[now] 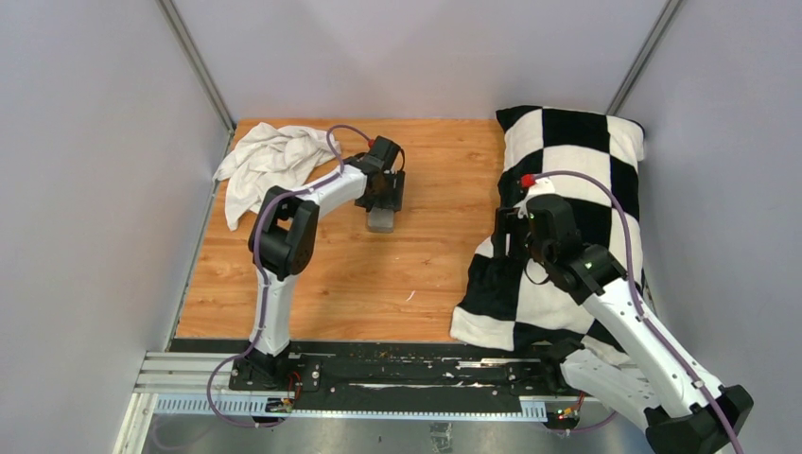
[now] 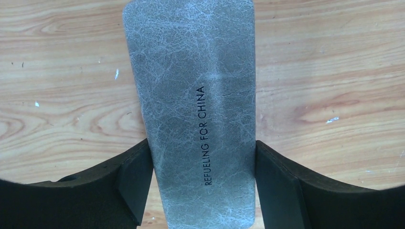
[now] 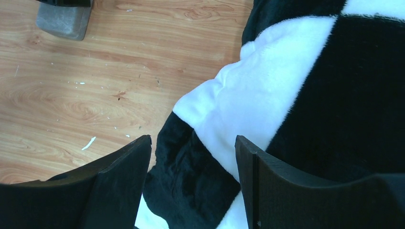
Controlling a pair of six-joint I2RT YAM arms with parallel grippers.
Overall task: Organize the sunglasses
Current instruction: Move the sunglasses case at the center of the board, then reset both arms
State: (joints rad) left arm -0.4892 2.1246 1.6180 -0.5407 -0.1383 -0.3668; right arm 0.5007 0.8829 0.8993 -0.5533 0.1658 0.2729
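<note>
The sunglasses are not in view in any frame. A grey case (image 1: 380,220), closed and printed "REFUELING FOR CHINA", lies on the wooden table (image 1: 416,274). In the left wrist view the grey case (image 2: 196,95) fills the gap between the fingers, and my left gripper (image 2: 203,144) is opening to release its long sides, a pad beside each edge. From above, the left gripper (image 1: 382,200) sits over the case's far end. My right gripper (image 3: 193,140) is open with nothing in it. It hovers over the edge of a black-and-white checkered blanket (image 3: 267,86).
The checkered blanket (image 1: 567,151) covers the right side of the table and hangs toward the near edge. A crumpled white cloth (image 1: 270,161) lies at the back left corner. Grey walls enclose the table on three sides. The grey case (image 3: 62,21) shows at the right wrist view's top left.
</note>
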